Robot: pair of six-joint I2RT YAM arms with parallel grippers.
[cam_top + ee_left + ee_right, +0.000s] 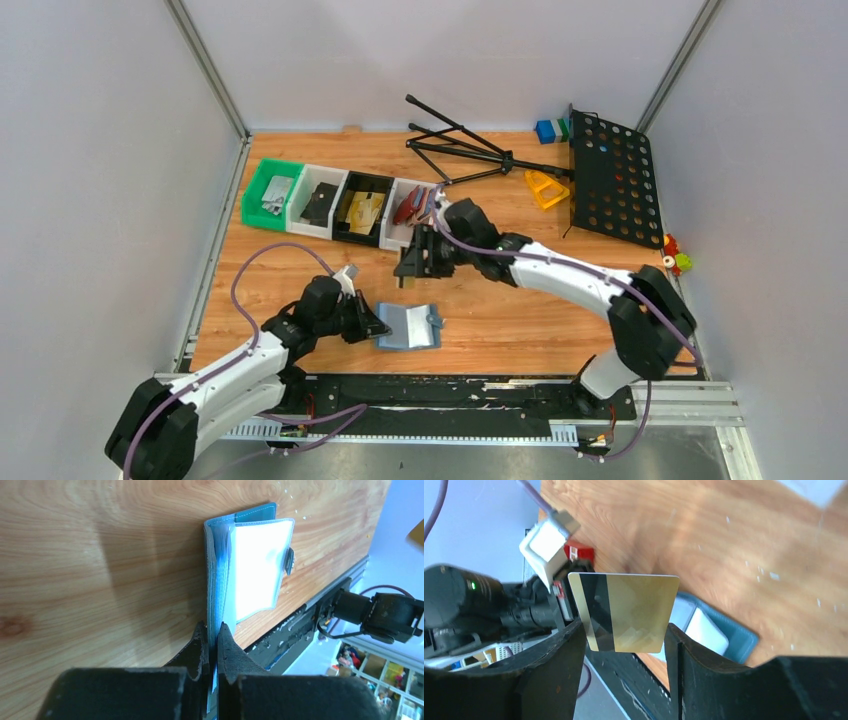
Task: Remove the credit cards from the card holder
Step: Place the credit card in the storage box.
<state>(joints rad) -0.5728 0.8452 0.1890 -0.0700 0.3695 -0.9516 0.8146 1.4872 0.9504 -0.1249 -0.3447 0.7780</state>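
Observation:
The slate-blue card holder (408, 327) lies open on the wood near the front edge, its pale inside facing up (257, 565). My left gripper (375, 325) is shut on the holder's left edge, the fingertips (214, 630) pinching the blue layers. My right gripper (410, 265) hovers above and behind the holder. It grips a gold credit card (634, 610) with a dark stripe by its two side edges, between the fingers (625, 630). Part of the holder (724, 630) shows below that card.
A row of bins stands at the back: green (270, 195), white (318, 200), black (365, 208), and a white one holding a dark red wallet (408, 207). A black folded stand (460, 150), a perforated black plate (612, 175) and a yellow piece (545, 187) lie back right.

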